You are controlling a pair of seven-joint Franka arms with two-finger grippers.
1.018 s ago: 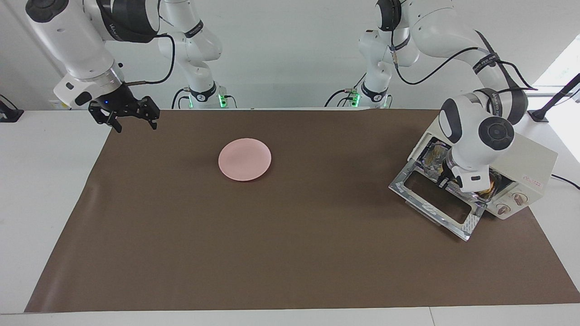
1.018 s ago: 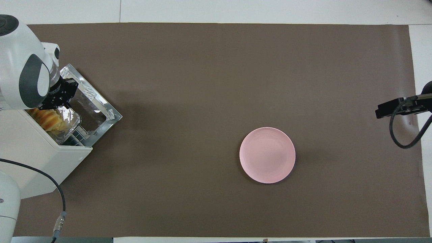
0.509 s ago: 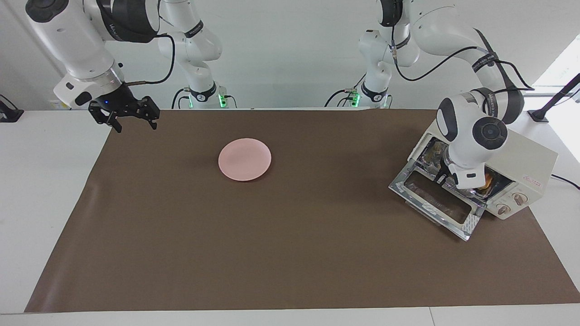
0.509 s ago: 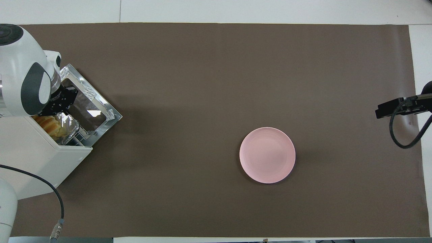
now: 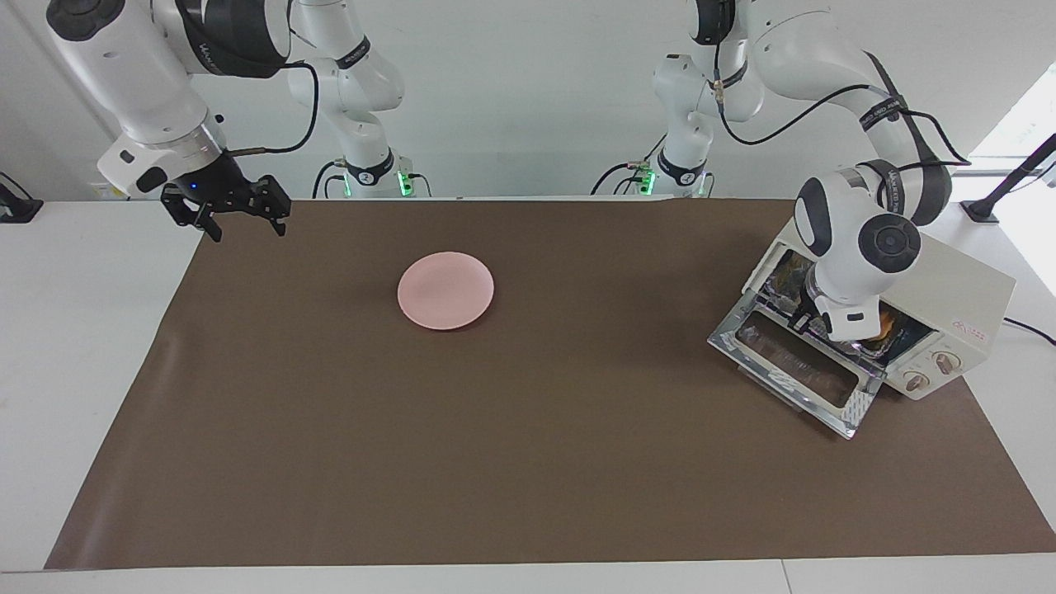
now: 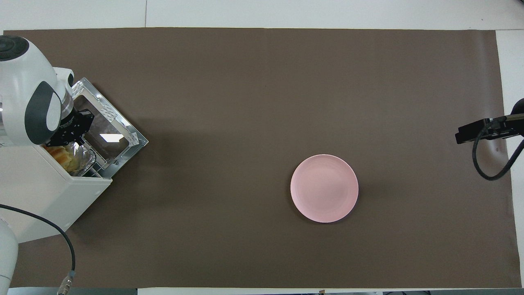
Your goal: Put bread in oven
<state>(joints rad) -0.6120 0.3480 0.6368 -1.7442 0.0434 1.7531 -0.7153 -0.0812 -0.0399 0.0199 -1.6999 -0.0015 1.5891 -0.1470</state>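
The cream-white oven [image 5: 957, 276] [image 6: 45, 192] stands at the left arm's end of the table, its glass door [image 5: 792, 363] [image 6: 107, 132] dropped open. The bread [image 6: 60, 153] [image 5: 888, 323], golden and ridged, lies in a crinkled foil tray [image 6: 85, 157] on the rack, mostly inside the oven mouth. My left gripper [image 5: 804, 320] [image 6: 63, 139] is shut and sits at the oven mouth against the tray's outer edge; the arm's wrist hides the contact. My right gripper [image 5: 247, 231] [image 6: 470, 131] hangs open over the middle of the mat's edge at the right arm's end, holding nothing.
A pink plate [image 5: 445, 290] [image 6: 324, 188] lies bare on the brown mat [image 5: 495, 429], toward the right arm's end. The oven's knobs [image 5: 932, 370] face away from the robots. A black cable [image 6: 69, 246] trails beside the oven.
My left gripper has moved in toward the oven's inside, and the foil tray with the bread has slid deeper, so less of it shows. The right arm has stayed still.
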